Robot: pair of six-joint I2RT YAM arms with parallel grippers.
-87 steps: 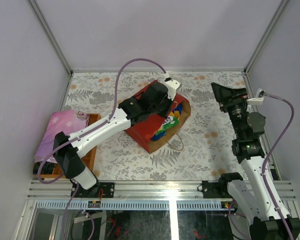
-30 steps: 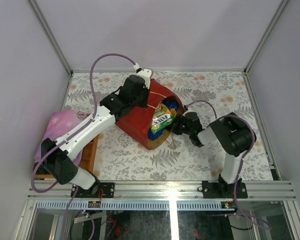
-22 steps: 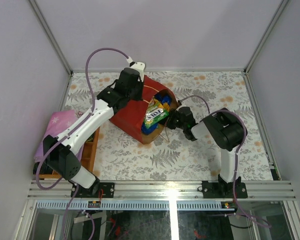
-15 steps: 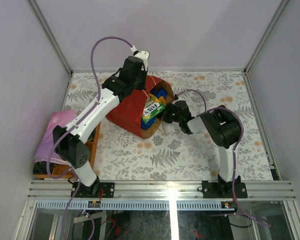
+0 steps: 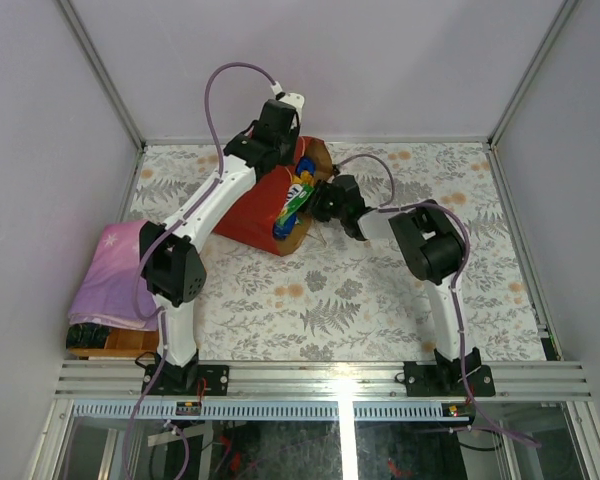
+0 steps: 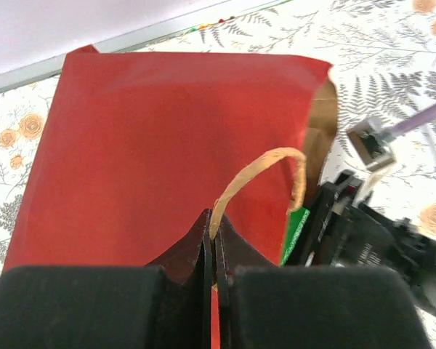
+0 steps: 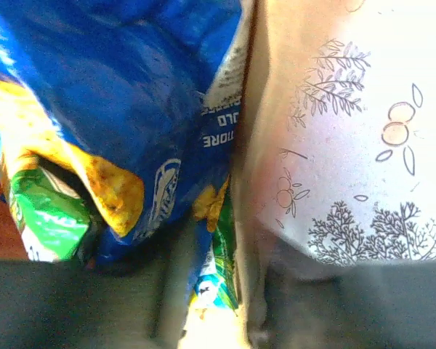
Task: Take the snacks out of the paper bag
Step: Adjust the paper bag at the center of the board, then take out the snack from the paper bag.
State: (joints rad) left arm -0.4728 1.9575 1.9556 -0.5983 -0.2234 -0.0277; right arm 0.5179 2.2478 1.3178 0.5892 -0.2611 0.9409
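Observation:
The red paper bag (image 5: pixel 252 208) lies on its side at the back of the table, mouth toward the right. My left gripper (image 5: pixel 280 128) is shut on its string handle (image 6: pixel 265 167) above the red side (image 6: pixel 160 123). Snacks (image 5: pixel 293 200) crowd the mouth. My right gripper (image 5: pixel 318 203) is at the mouth. In its wrist view the fingers open around the bag's brown rim (image 7: pixel 265 182) and a green-blue packet (image 7: pixel 219 269), beside the blue chip bag (image 7: pixel 131 87) and a green packet (image 7: pixel 47 218).
A folded purple cloth (image 5: pixel 115 268) lies on a wooden tray (image 5: pixel 105 342) at the left front. Enclosure walls stand close behind the bag. The right arm's black wrist (image 6: pixel 370 236) sits beside the bag mouth.
The bag has slid and turned toward the back left, pulled by the left gripper. The left arm has stretched farther back; the right gripper has followed the mouth.

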